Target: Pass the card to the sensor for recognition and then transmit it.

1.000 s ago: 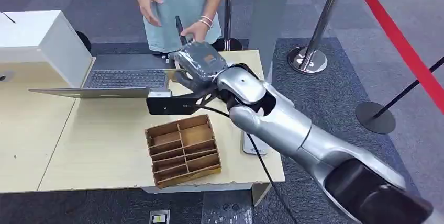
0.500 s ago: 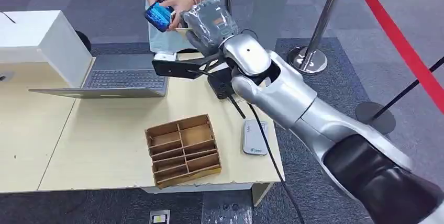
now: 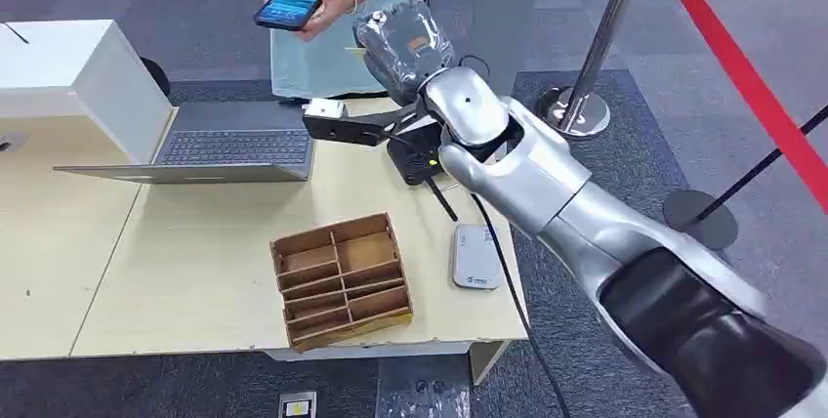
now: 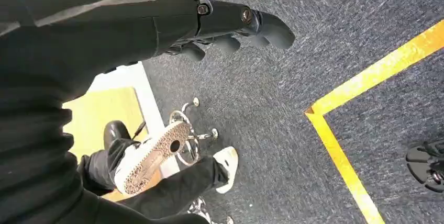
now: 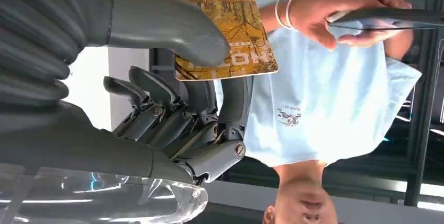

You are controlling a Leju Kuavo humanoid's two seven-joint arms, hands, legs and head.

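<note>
Along the lower right of the head view, the right arm (image 3: 586, 242) runs diagonally from the bottom corner up toward the top centre, ending in the right hand (image 3: 400, 42) under a clear plastic cover. Lower centre of that frame: a brown divided organiser box (image 3: 340, 279) rests on the light wooden table (image 3: 195, 271), with a white card reader (image 3: 476, 256) just beside it near the table's right edge. Centre: a black cable (image 3: 493, 262) trails from the right wrist's camera past a small black box (image 3: 415, 159) standing on the table below the forearm. Left of centre sits an open laptop (image 3: 220, 152); at the far left edge, a white box (image 3: 73, 71). Top centre — a person in a light blue shirt (image 3: 327, 47) stands beyond the table, holding a phone (image 3: 289, 5) well apart from the robot's hand. Upper right: chrome stanchions (image 3: 586, 86) and a red belt (image 3: 752, 76) over grey carpet.

Right wrist view: the thick grey thumb (image 5: 157, 22) presses an orange-brown card (image 5: 225, 28) against the darker fingers (image 5: 230, 98) — the card is grasped and raised before the person's shirt, near the bracelets on the person's wrist (image 5: 285, 7).

Left wrist view: the left hand (image 4: 230, 30) hangs above dark carpet and a yellow floor line (image 4: 345, 103), its dark fingers extended and holding nothing.
</note>
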